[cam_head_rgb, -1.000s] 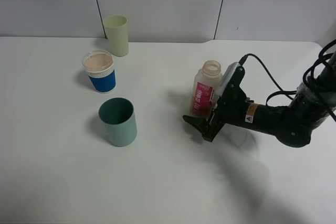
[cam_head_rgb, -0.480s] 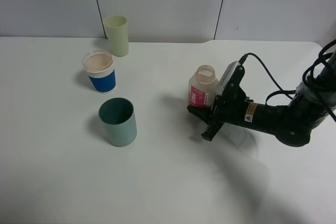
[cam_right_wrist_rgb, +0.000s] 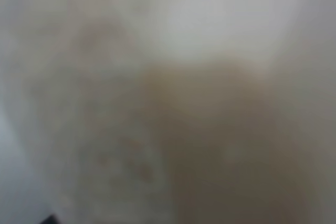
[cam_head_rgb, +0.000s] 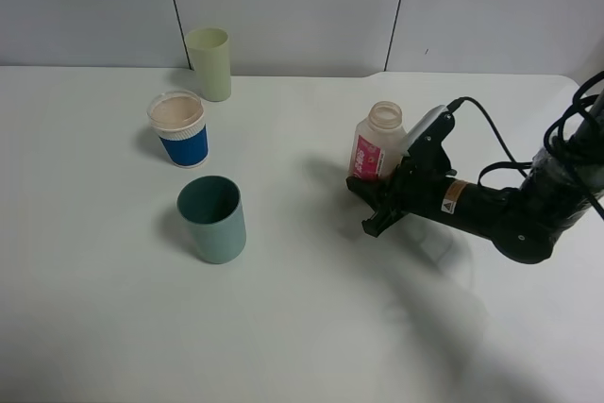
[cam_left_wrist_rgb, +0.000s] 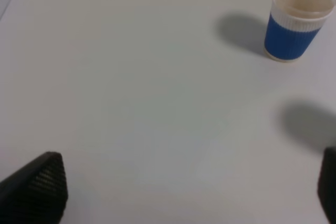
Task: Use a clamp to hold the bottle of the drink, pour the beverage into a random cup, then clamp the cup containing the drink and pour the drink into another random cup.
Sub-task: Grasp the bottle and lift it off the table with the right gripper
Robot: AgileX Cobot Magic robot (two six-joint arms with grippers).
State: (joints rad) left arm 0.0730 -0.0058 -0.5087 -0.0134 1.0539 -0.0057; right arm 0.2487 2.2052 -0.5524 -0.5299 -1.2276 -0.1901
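Left gripper (cam_left_wrist_rgb: 181, 190) hangs wide and empty. Next along are the blue paper cup (cam_head_rgb: 179, 129) and the teal tumbler (cam_head_rgb: 213, 219), both upright and well apart from my working side. On the right, my right gripper (cam_head_rgb: 368, 201) is clamped low on the bottle (cam_head_rgb: 379, 142), which is capless and upright. The risk: held this low, it could tip or slip as I lift, spilling short of the tumbler.

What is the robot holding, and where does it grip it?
The right gripper holds the bottle by its lower labelled body; the left gripper is empty.
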